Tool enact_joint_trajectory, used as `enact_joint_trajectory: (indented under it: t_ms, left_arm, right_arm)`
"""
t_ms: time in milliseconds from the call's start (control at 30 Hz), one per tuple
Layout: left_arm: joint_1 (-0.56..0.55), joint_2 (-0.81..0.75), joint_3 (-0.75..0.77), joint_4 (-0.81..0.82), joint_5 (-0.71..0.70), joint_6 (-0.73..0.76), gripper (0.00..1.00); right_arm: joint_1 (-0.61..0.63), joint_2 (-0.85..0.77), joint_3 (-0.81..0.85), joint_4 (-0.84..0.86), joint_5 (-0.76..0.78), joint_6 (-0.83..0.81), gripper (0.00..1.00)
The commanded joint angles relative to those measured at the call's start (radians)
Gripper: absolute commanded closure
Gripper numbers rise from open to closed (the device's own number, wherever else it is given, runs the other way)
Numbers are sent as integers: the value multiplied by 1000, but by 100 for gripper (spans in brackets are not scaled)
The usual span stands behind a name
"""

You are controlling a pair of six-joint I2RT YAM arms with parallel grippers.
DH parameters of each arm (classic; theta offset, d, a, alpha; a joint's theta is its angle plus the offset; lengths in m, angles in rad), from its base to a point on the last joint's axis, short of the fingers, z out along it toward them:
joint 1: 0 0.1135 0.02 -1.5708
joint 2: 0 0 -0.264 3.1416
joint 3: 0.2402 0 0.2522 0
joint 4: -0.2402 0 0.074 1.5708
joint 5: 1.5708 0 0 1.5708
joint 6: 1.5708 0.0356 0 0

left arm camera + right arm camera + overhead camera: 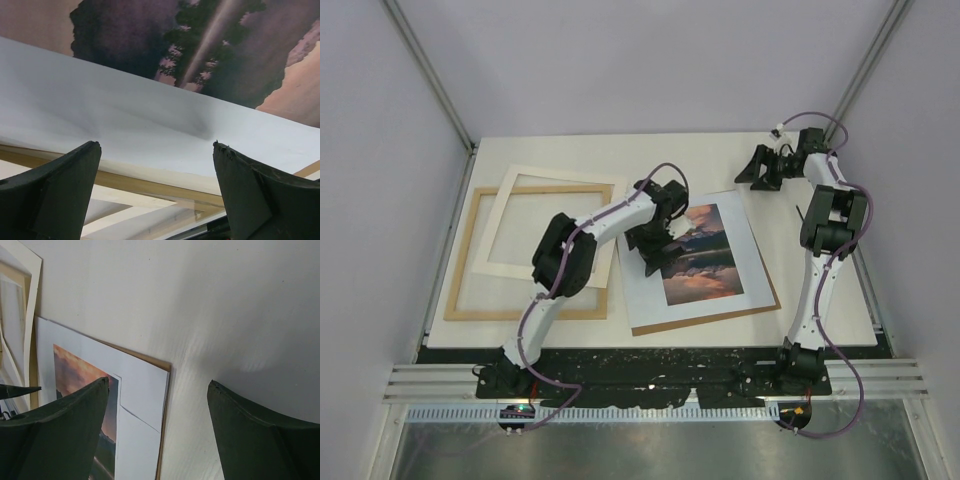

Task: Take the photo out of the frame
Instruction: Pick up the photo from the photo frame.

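Photo [705,255]: lies flat and picture-up on a brown board [720,318], middle-right of the table [570,150]. By the look of it, it is already clear of the frame.
Frame [490,314]: light wood, at the left of the table, just beside the board's left edge. A cream mat [502,215] lies askew across it.
Photo's long axis: runs near to far, with the far end leaning a little to the left.
Left gripper [655,245]: jaws wide and holding nothing, low over the photo's left margin. In the wrist view the sheet's white edge lies straight ahead of the fingers.
Right gripper [760,172]: jaws wide and empty, over bare table beyond the photo's far-right corner and apart from it.
Nearer arm: the left.
Coming move (judgement): pinch the left margin and lift the sheet off the board.
Open room: there is bare table right of the board and beyond it. The left side is crowded by the mat and frame, and the board's near edge sits close to the table's edge.
Risk (judgement): the fingers may catch the board along with the sheet.
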Motion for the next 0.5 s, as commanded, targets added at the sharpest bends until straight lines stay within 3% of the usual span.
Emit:
enact_joint_trajectory:
  t_ms: [0,167,467]
  left_arm:
    - [-31,10,54,-57,-18,-2,0]
    - [-38,19,55,-63,-13,-5,0]
    - [-38,30,55,-58,1,-13,0]
  right_arm:
    - [8,4,19,-43,-23,-18,17]
    - [25,10,-7,-106,-99,-59,22]
    - [29,-24,-85,-115,-199,-90,23]
